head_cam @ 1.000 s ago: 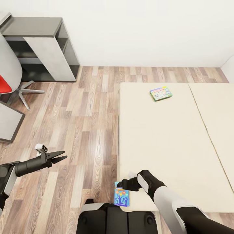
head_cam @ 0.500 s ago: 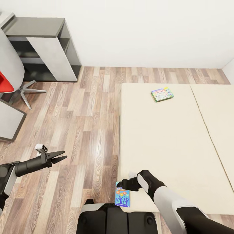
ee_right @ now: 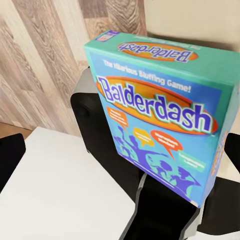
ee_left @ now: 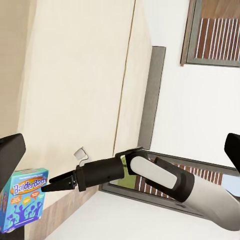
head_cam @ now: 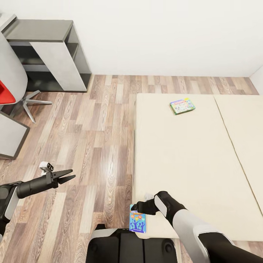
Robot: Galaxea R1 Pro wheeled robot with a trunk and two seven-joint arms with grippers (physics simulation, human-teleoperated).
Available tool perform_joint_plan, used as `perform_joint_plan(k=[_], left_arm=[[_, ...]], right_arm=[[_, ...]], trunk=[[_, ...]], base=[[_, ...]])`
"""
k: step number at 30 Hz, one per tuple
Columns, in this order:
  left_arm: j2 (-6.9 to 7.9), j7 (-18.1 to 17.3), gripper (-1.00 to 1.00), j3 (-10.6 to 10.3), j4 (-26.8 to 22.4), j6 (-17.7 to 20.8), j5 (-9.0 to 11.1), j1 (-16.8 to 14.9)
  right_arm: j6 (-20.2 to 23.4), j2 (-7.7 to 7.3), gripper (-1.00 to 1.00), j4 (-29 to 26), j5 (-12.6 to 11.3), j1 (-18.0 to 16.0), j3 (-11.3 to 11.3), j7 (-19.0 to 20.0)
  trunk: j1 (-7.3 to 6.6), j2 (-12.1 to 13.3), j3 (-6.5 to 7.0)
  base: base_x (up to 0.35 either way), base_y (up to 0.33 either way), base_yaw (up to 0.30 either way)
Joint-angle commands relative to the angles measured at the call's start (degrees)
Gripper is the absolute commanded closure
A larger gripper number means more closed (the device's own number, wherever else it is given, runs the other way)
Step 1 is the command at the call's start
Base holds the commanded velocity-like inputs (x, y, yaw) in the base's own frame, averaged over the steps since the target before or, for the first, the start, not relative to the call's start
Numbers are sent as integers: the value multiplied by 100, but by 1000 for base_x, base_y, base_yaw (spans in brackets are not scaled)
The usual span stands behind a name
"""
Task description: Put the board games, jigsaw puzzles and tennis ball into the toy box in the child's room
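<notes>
A blue "Balderdash" board game (head_cam: 137,222) lies at the near left corner of the cream bed (head_cam: 190,157), just in front of my right gripper (head_cam: 134,209). In the right wrist view the box (ee_right: 160,115) is large and close between the spread dark fingers (ee_right: 10,155), which do not touch it. From the side, the left wrist view has the right gripper (ee_left: 50,186) pointing at the box (ee_left: 22,205). A second, green-bordered board game (head_cam: 182,106) lies at the far side of the bed. My left gripper (head_cam: 68,177) hangs open over the wood floor, holding nothing.
A dark grey shelf cabinet (head_cam: 44,54) stands against the white wall at far left. Nearer on the left are a red chair (head_cam: 5,93) with a star base and a grey table corner (head_cam: 11,140). My own base (head_cam: 131,244) is just below the blue box.
The whole picture shifted slightly between the oldest frame and half a second ago, a camera move. Since then nothing has changed; both arms and both boxes hold still.
</notes>
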Motion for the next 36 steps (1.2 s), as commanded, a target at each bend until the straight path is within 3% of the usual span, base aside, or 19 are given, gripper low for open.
perform_joint_plan(k=[1,36], left_arm=[[2,-18,-100,0,-1,60,3,-3],[2,-18,-100,0,-1,60,3,-1]], right_arm=[[27,0,-100,-7,-28,-1,10,-6],[26,0,-100,-7,-29,0,10,-8]], trunk=[[3,-9,-6],[3,-9,-6]], base=[[0,0,0],[0,0,0]])
